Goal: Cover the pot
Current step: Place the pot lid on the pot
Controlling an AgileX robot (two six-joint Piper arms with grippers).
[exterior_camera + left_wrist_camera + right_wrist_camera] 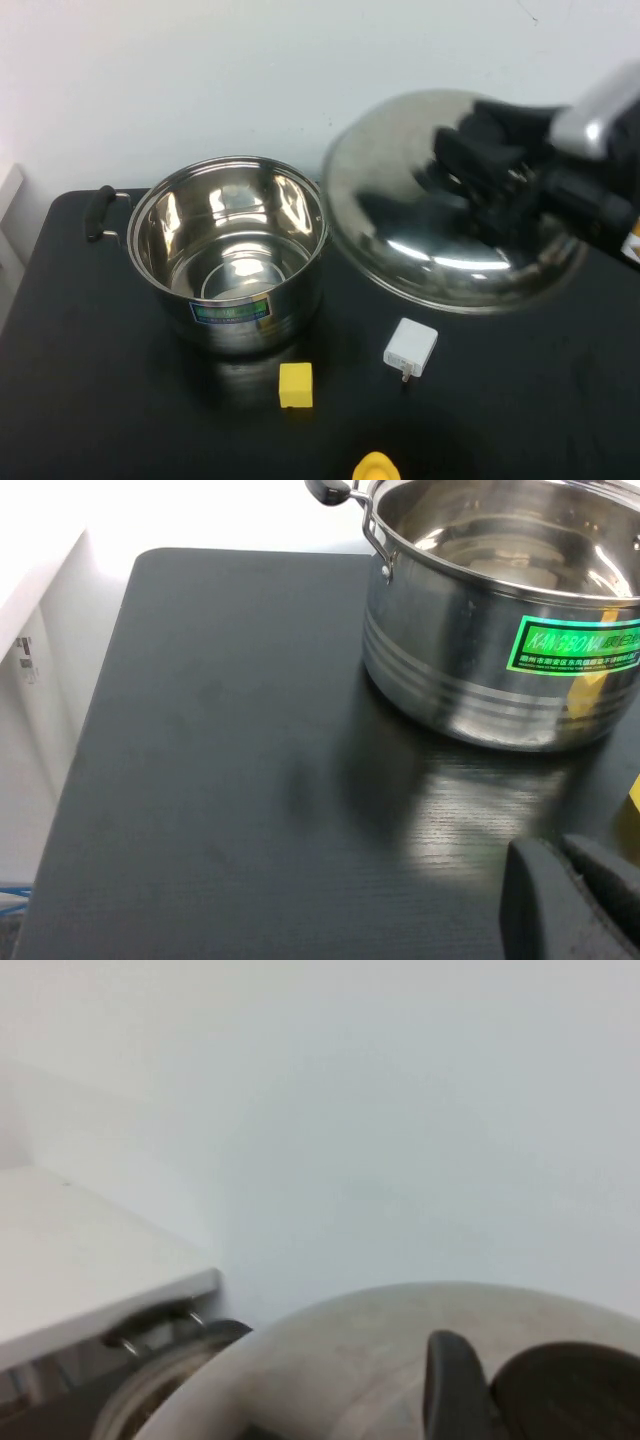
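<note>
The pot (250, 322) is a large shiny steel stockpot with a black side handle (98, 212) and a blue-green label. It stands open and empty on the left-centre of the black table. It also shows in the left wrist view (460, 660). My right gripper (483, 165) is shut on the black knob (572, 1396) of the domed steel lid (395, 205). It holds the lid tilted in the air, to the right of the pot and apart from it. My left gripper (572, 885) is shut and empty, well above the table, out of the high view.
A yellow block (295, 385) lies just in front of the pot. A white charger plug (411, 348) lies under the lid's near edge. Another yellow object (376, 467) sits at the table's front edge. The black table (90, 400) ends at a white wall behind.
</note>
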